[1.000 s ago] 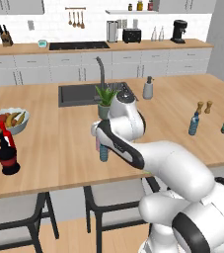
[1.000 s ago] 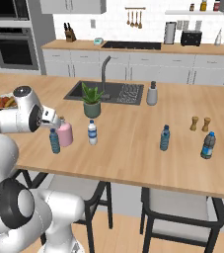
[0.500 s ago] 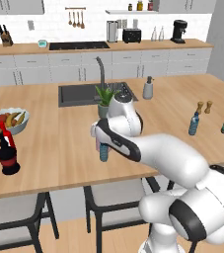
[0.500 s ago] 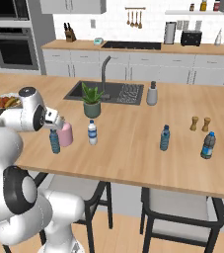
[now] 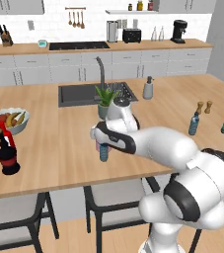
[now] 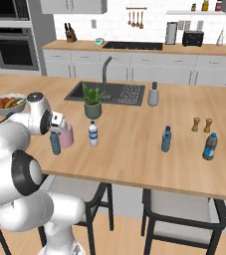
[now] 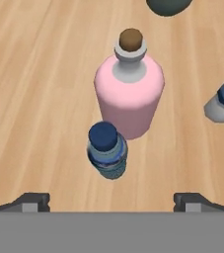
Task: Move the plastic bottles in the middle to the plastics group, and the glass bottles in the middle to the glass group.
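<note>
Teal plastic bottle [image 7: 107, 154] sits near the island's front edge, just in front of the pink glass bottle [image 7: 129, 94]. Gripper [image 7: 111, 201] hovers above, fingers wide apart. I'd center on the cap, drop straight, avoid nudging pink.

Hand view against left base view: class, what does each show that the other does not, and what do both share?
Hand view alone: the brown stopper of the pink bottle seen from above, and the open end effector with its fingertips spread wide of the dark teal bottle.

Left base view alone: the black-and-red bottle, the fruit bowl, the sink and two blue-capped bottles near the shakers.

Both: the dark teal bottle upright on the wooden counter.
</note>
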